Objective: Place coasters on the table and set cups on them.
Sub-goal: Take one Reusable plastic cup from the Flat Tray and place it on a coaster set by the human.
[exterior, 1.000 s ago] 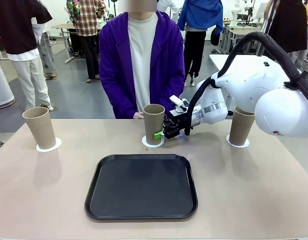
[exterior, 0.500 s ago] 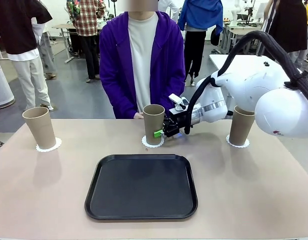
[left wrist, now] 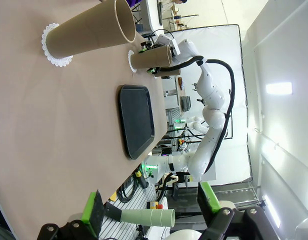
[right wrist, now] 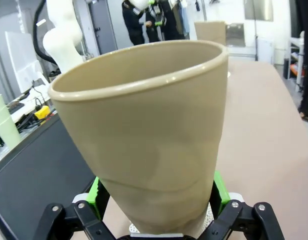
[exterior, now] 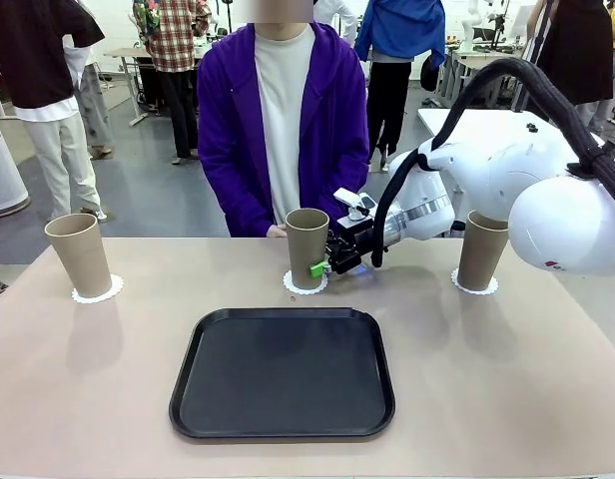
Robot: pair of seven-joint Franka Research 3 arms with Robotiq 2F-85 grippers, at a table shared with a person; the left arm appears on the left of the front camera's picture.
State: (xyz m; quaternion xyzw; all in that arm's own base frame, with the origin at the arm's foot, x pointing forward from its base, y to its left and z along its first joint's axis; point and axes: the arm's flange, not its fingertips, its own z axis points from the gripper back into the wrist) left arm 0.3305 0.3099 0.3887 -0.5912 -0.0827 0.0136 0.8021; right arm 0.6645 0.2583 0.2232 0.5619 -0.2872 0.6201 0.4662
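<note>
Three tan cups stand upright on the beige table, each on a white lacy coaster: the left cup on its coaster, the middle cup on its coaster, and the right cup on its coaster. My right gripper is open with its green pads on either side of the middle cup's lower half, just above the coaster. My left gripper is open and holds nothing. It is high over the table, far from the left cup.
A black tray lies bare in the table's middle, near my side. A person in a purple jacket stands at the far edge, right behind the middle cup. Other people and tables are farther back.
My right gripper has barely moved at the middle cup. The cups and coasters have not moved.
</note>
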